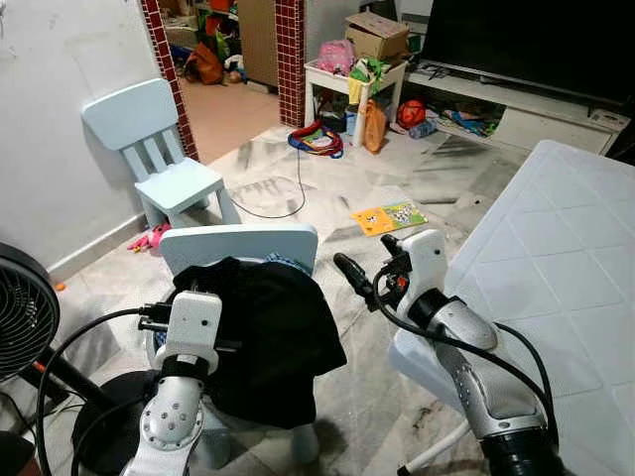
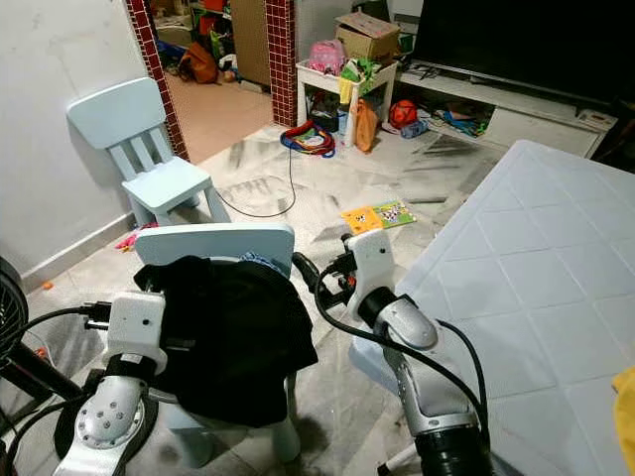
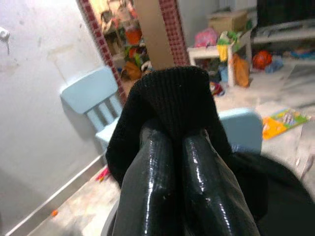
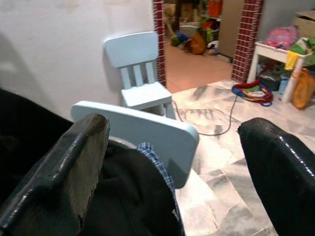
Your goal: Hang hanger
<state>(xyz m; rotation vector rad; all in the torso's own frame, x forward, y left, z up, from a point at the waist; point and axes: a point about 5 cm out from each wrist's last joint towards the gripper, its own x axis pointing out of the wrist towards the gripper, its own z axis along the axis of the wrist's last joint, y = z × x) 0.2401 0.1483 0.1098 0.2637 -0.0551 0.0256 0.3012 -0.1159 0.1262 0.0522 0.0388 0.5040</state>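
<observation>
On the small blue chair [image 1: 238,244] close in front of the robot lies a black cloth [image 1: 263,332]. It hangs over a basket on the chair's seat. A bit of blue checked cloth [image 4: 156,160] peeks out from under it by the chair back.

The left gripper [image 3: 177,142] is at the left side of the cloth. Its two fingers [image 3: 152,172] are pressed close together, and a fold of the black cloth is pinched between their tips. No hanger can be made out in the folds.

The right gripper [image 4: 174,147] is just beside the right side of the chair, near the cloth but not touching it. Its fingers [image 4: 74,162] are spread wide apart with nothing between them.

A second blue chair [image 1: 159,149] stands by the white wall. A picture book [image 1: 389,216] lies on the floor past the near chair. A white table [image 1: 556,258] is on the right. A black fan [image 1: 25,317] stands at the left edge. A pile of cords [image 1: 316,139] lies near a white toy shelf [image 1: 352,84].
</observation>
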